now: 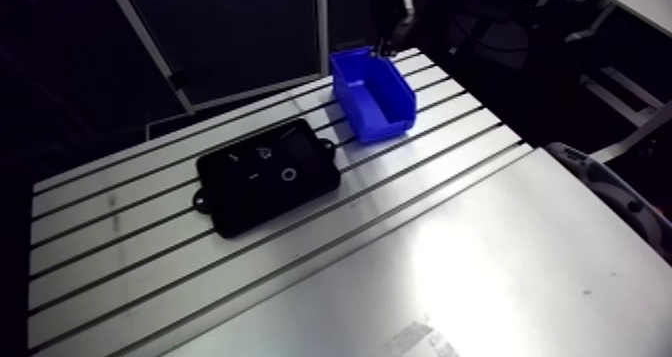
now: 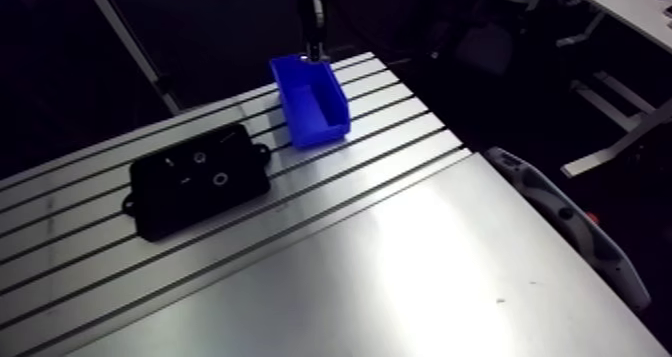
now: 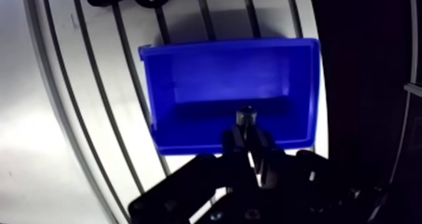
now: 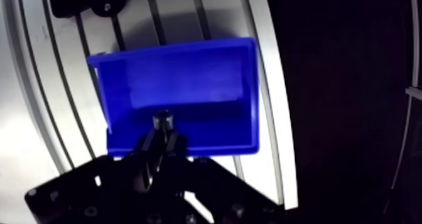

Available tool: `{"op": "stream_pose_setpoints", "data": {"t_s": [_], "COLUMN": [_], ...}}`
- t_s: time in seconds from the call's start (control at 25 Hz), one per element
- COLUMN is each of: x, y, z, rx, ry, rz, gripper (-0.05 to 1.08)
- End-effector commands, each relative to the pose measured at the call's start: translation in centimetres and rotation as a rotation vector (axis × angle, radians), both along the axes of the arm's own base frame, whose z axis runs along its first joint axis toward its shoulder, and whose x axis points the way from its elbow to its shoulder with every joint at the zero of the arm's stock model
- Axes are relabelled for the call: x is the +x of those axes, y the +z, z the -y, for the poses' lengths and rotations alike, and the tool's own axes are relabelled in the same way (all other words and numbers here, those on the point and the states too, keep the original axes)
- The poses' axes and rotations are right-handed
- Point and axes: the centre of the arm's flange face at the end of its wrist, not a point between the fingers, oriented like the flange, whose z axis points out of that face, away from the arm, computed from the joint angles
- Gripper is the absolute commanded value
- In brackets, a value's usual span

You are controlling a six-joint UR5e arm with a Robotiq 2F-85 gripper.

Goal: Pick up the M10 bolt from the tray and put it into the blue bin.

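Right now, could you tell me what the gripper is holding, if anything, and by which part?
The gripper is shut on the bolt, pinching it along its shaft; one end sticks out ahead, over the blue bin.

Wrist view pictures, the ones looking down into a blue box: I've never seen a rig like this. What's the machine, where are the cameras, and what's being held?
This is one robot arm working at a slotted aluminium table. Two pictures come from a camera fixed beside the table, looking across it; two come from a camera on the wrist, looking down. The dark two-fingered end effector rising into the wrist view is the arm's hand. It is shut on a small dark metal bolt, held above the open blue plastic bin. Near the bin lies a flat black tray with a few small parts in it.
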Motion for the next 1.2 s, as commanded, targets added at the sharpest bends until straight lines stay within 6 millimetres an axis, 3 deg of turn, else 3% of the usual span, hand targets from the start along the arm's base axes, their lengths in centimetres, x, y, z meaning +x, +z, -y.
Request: {"op": "stream_pose_setpoints", "data": {"t_s": [0.04,0.44,1.2], "x": [0.2,0.6,0.5], "y": [-1.0,-2.5,-8.8], "z": [0.7,0.5,1.8], "rx": [-0.024,0.005,0.024], "ry": [0.011,0.019,0.033], "rz": [-0.002,-0.041,0.025], "gripper": [1.07,1.07,1.07]}}
